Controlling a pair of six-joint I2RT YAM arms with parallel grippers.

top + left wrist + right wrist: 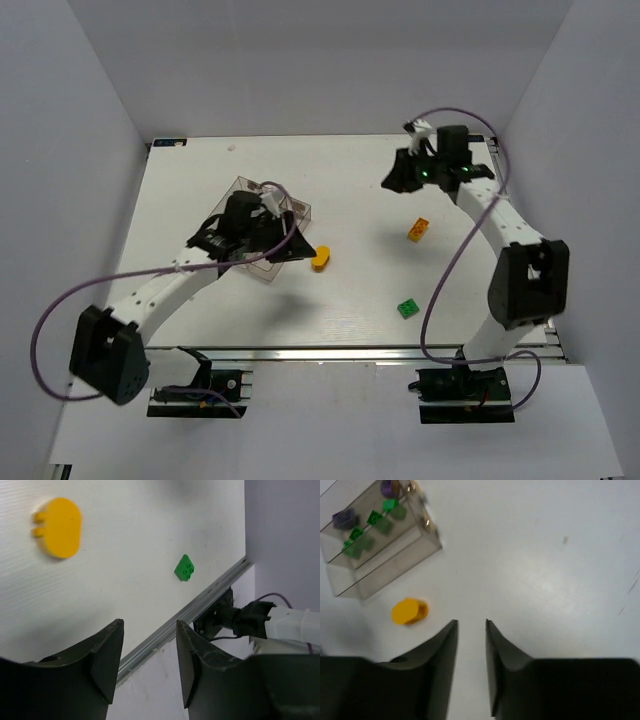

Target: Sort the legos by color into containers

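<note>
The containers are one clear smoky tray (296, 210) (395, 555); several green legos (374, 517) and two purple ones (343, 517) lie in its compartments. A rounded yellow oval lego (320, 260) (59, 527) (407, 611) rests on the table just right of the tray. Farther right lie an orange-yellow brick (418, 229) and a green brick (408, 308) (184, 568). My left gripper (305, 250) (149, 630) hangs over the tray's right corner, close to the oval, open and empty. Raised at the back right, my right gripper (390, 182) (471, 625) has its jaws narrowly apart with nothing between them.
White walls enclose the table on three sides. A metal rail (200, 605) runs along the near table edge by the arm bases. Purple cables (60, 310) loop off both arms. The left arm covers much of the tray in the top view.
</note>
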